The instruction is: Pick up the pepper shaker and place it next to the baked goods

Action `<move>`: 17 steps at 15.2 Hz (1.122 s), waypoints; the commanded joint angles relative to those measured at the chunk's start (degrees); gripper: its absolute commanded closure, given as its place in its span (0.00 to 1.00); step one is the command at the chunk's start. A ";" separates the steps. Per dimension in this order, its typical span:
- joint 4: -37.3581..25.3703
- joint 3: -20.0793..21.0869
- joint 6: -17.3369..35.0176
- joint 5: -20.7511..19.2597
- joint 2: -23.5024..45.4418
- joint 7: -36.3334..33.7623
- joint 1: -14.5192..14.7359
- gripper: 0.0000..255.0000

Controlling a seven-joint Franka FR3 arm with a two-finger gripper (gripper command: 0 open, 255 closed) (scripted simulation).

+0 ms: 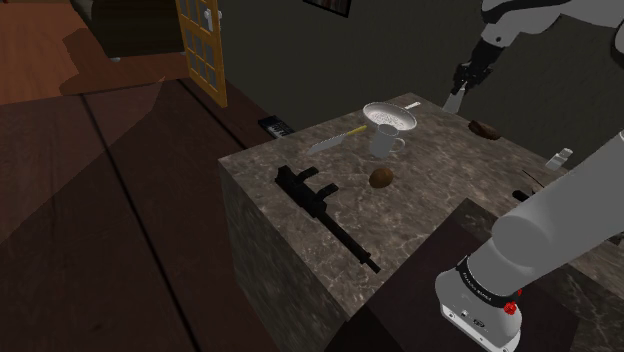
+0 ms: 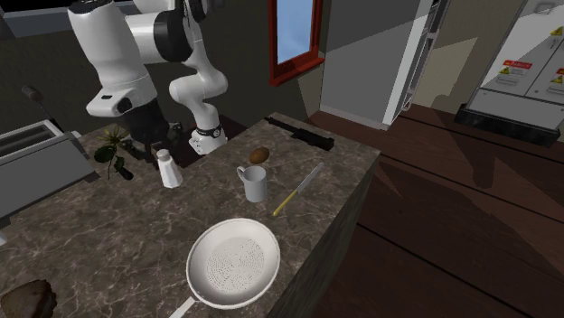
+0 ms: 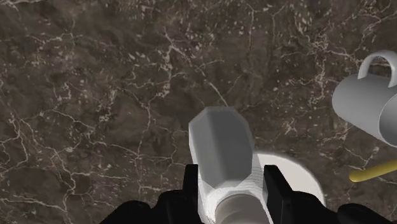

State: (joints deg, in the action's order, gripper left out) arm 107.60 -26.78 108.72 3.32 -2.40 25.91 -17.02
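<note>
My black gripper [image 3: 230, 186] is shut on the pepper shaker [image 3: 224, 149], a white shaker with a faceted body and a small round top, clasped between both fingers. In the shoulder view the gripper [image 1: 459, 90] holds the shaker [image 1: 454, 101] in the air over the far side of the marble counter [image 1: 430, 200]. The second exterior view has the shaker [image 2: 168, 170] hanging under the gripper [image 2: 159, 150]. A dark brown loaf [image 1: 485, 128] lies near the far corner, the same loaf [image 2: 27, 296] sitting low at the second exterior view's left. A smaller brown bun [image 1: 381, 178] lies by the mug.
A white colander [image 2: 233, 265], a grey mug [image 2: 254, 183] and a yellow-handled knife [image 2: 295, 194] lie on the counter. A black rifle [image 1: 322, 208] rests near the counter's edge. A toaster [image 2: 32, 167] and a leafy sprig [image 2: 110, 149] stand behind the arm.
</note>
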 commanded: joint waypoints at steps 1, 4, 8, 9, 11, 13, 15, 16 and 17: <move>-3.03 -1.57 -0.95 1.36 2.58 3.34 -1.30 1.00; -7.75 -3.68 -2.37 3.83 6.87 8.27 -3.70 1.00; -15.35 -5.78 -4.99 7.82 13.54 14.65 -7.86 1.00; -17.52 -6.13 -5.80 8.90 15.36 16.16 -9.12 1.00; -22.24 -6.66 -7.62 11.12 19.20 19.02 -11.89 1.00; -27.57 -6.93 -9.74 13.39 23.29 21.61 -15.02 1.00; -33.66 -6.87 -12.21 15.65 27.67 23.84 -18.59 1.00; -37.09 -6.73 -13.60 16.78 30.00 24.79 -20.55 1.00; -44.14 -6.40 -16.49 18.89 34.58 26.21 -24.35 1.00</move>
State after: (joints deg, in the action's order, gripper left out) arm 70.22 -33.45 95.26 20.19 27.98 50.82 -37.98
